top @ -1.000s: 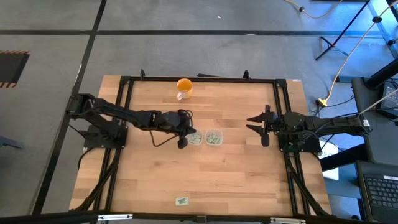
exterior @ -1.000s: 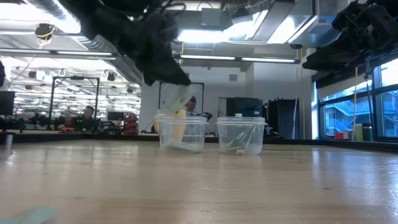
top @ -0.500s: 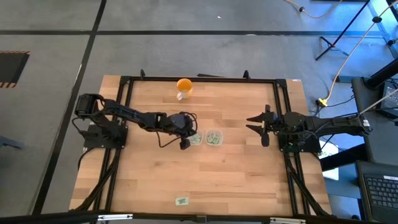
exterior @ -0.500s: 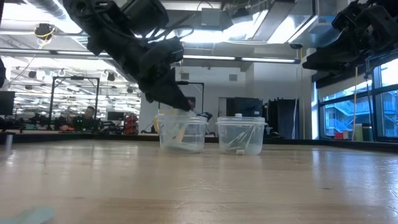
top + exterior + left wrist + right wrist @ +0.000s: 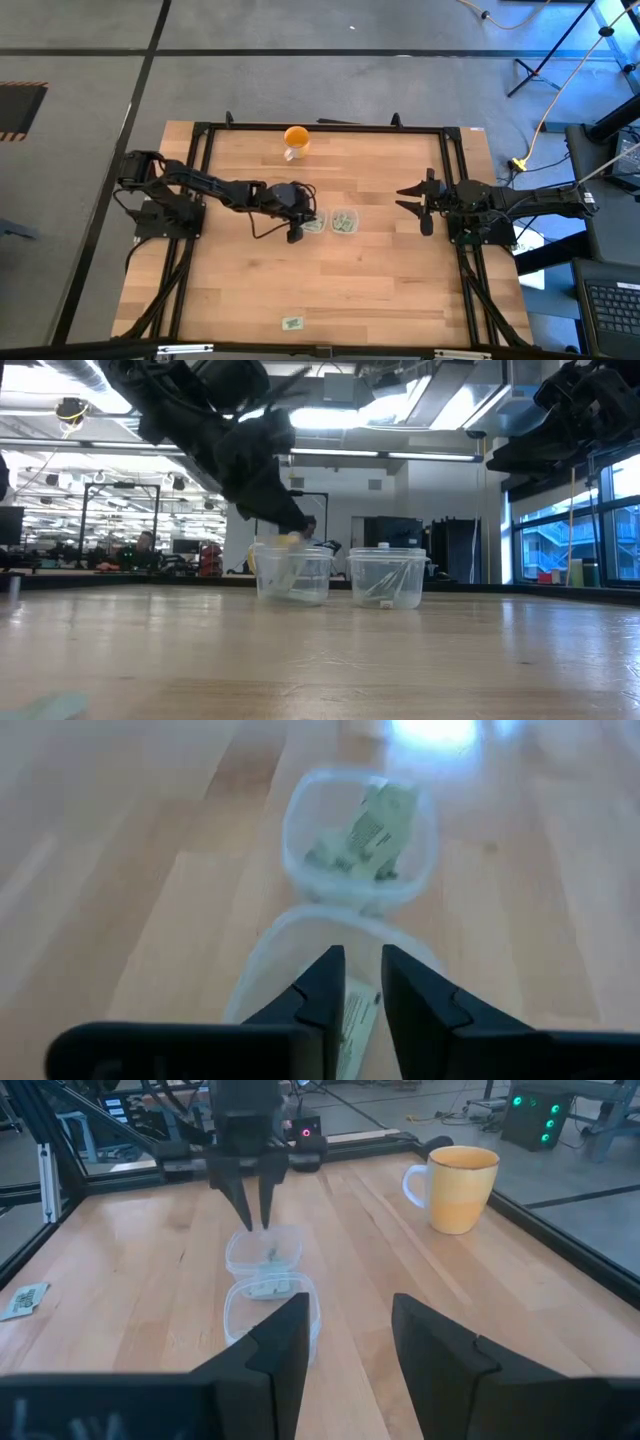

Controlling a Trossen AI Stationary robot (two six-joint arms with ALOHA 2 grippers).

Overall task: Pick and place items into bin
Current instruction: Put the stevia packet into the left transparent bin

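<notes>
Left gripper poised over nearer clear plastic square-ish bin, fingers narrowly parted, nothing between them; pale green packets lie directly below, likely just dropped. Right gripper waits, partly open.

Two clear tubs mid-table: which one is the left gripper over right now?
The left gripper hangs over the tub nearer the left arm; the other tub sits beside it, toward the right arm.

Grey floor crossed by dark lines around a pale wooden table. Beyond the table edge, an open hall with ceiling ducts, strip lights, tall windows at one side, seated people far off.
</notes>
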